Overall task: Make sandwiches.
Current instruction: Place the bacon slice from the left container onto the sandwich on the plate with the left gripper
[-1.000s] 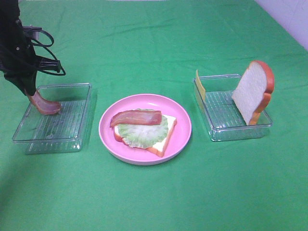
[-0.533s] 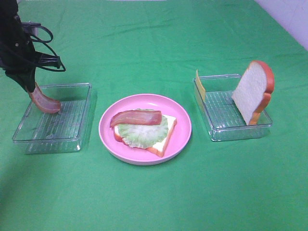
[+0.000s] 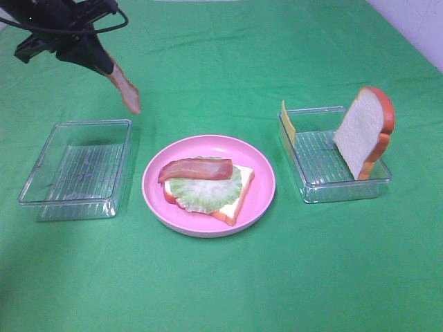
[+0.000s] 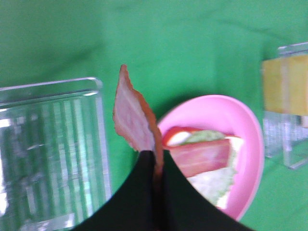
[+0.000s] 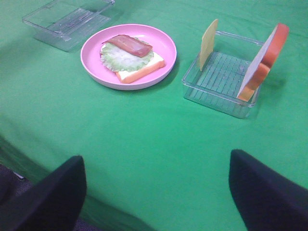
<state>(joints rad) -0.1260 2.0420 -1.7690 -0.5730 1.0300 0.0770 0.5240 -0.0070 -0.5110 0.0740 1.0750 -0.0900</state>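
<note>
A half-built sandwich (image 3: 208, 185) lies on the round pink plate (image 3: 263, 181): a bread slice, pale green lettuce and one bacon strip (image 3: 196, 168). It also shows in the right wrist view (image 5: 131, 57). My left gripper (image 3: 107, 66) is shut on a second bacon strip (image 3: 127, 90) and holds it in the air behind the left clear tray (image 3: 77, 168). In the left wrist view the strip (image 4: 134, 117) hangs from the shut fingers (image 4: 144, 187). My right gripper (image 5: 156, 192) is open and empty, raised over the front part of the table.
The right clear tray (image 3: 332, 155) holds an upright bread slice (image 3: 365, 130) and a yellow cheese slice (image 3: 287, 126) leaning on its left wall. Green cloth (image 3: 221, 283) covers the table. A pale wall strip shows at the far right corner.
My left gripper has lifted the bacon strip out of the left tray and carried it up and to the right. The left tray now holds nothing.
</note>
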